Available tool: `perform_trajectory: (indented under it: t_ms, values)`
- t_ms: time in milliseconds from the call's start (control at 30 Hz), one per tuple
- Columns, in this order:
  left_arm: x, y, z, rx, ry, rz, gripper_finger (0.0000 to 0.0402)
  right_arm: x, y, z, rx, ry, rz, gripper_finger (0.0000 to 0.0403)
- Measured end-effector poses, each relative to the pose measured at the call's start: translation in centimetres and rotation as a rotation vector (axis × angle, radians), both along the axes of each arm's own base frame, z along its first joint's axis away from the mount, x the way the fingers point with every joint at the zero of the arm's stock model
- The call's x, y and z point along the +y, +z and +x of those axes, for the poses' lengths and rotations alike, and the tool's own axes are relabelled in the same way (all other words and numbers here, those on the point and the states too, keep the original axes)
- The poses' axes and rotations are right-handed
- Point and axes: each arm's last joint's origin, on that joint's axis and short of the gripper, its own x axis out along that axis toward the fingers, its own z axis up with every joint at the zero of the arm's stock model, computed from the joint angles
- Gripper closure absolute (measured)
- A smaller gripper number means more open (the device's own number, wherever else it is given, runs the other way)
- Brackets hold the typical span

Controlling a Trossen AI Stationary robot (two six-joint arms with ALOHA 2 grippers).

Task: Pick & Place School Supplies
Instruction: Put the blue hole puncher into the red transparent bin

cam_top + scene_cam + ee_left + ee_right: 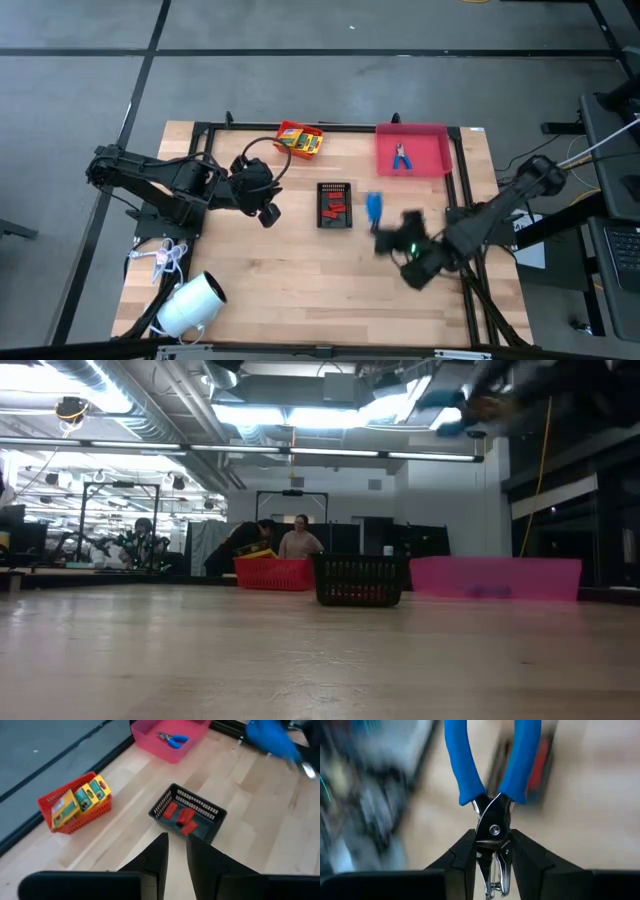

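- Behind the wooden table (300,270) is a big room with bright ceiling lights, and two people (300,540) stand far off at the back.
- On the table sit a red basket (299,140), a black basket (335,204) and a pink tray (437,150).
- Three yellow-and-green boxes (80,799) stand side by side in the red basket.
- Small red pieces (181,817) lie in the black basket.
- One pair of blue-handled pliers (402,158) lies in the pink tray.
- The right gripper (492,851) is held up over the table, near the black basket and the pink tray.
- Its fingers are clamped on the second pliers (492,795), pressing on the silver metal head from both sides.
- The two blue handles stick out past the fingertips, and the silver nose points back between the fingers.
- The left gripper (175,851) hangs over the table with nothing in it.
- Its fingers (157,857) are close together with only a thin gap between them.
- Just ahead of those fingertips is the black basket; the red basket is off to one side of them, and the pink tray is farther ahead.
- A big white roll (192,303) and a white cord bundle (165,260) lie at a table corner, well apart from both grippers.
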Motion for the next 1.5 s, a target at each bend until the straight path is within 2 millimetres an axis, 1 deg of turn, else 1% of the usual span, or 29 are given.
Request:
perform_trajectory:
  t_ms: [100,167,367,467,567,633,733,833,900,967,1033,1100,1200,1267,1333,1367,1500]
  values:
    - [0.0,0.0,0.0,0.002,0.003,0.018,0.0339,-3.0,1.5,-0.9,-0.156,-0.253,-0.087,0.0307]
    - [0.1,0.0,0.0,0.0,0.013,0.03,0.0341,-5.2,2.2,-0.9,-0.235,-0.395,-0.111,0.0307]
    - [0.2,0.1,0.0,-0.009,0.041,0.06,0.0343,-11.4,2.9,1.1,-0.334,-0.698,-0.119,0.0307]
    - [0.2,0.1,0.0,-0.024,0.066,0.052,0.0343,-14.4,2.9,1.9,-0.363,-0.823,-0.078,0.0307]
    - [0.3,0.1,-0.1,-0.041,0.094,0.044,0.0343,-17.5,3.0,2.2,-0.382,-0.924,-0.014,0.0307]
    - [0.3,0.2,-0.1,-0.051,0.109,0.041,0.0343,-19.7,2.5,2.3,-0.398,-0.983,0.046,0.0307]
    - [0.3,0.2,0.0,-0.058,0.116,0.04,0.0343,-22.8,0.8,2.2,-0.461,-1.036,0.162,0.0307]
    - [0.3,0.2,0.0,-0.073,0.139,0.032,0.0343,-25.7,-1.5,1.8,-0.601,-1.065,0.27,0.0307]
    - [0.3,0.2,0.0,-0.081,0.15,0.021,0.0343,-27.2,-3.1,1.1,-0.669,-1.085,0.314,0.0307]
    - [0.3,0.2,0.0,-0.092,0.163,0.007,0.0343,-28.3,-4.0,0.3,-0.722,-1.109,0.327,0.0307]
    - [0.3,0.2,0.0,-0.103,0.176,-0.008,0.0343,-29.1,-4.1,-0.2,-0.768,-1.137,0.325,0.0307]
    - [0.2,0.2,-0.1,-0.112,0.181,-0.023,0.0343,-29.8,-3.6,-0.4,-0.814,-1.16,0.31,0.0307]
    - [0.1,0.2,0.0,-0.133,0.191,-0.051,0.0343,-30.7,-2.3,-0.5,-0.868,-1.178,0.296,0.0307]
    - [0.0,0.3,0.1,-0.15,0.189,-0.077,0.0343,-30.8,-2.2,-0.6,-0.861,-1.184,0.292,0.0307]
    - [-0.2,0.4,0.2,-0.169,0.183,-0.091,0.0343,-30.4,-2.1,-0.7,-0.823,-1.164,0.291,0.0307]
    - [-0.3,0.5,0.3,-0.182,0.182,-0.096,0.0343,-30.0,-1.9,-0.7,-0.786,-1.127,0.288,0.0307]
    - [-0.9,0.6,0.2,-0.22,0.202,-0.101,0.0343,-27.5,-1.4,-1.3,-0.507,-0.948,0.22,0.0307]
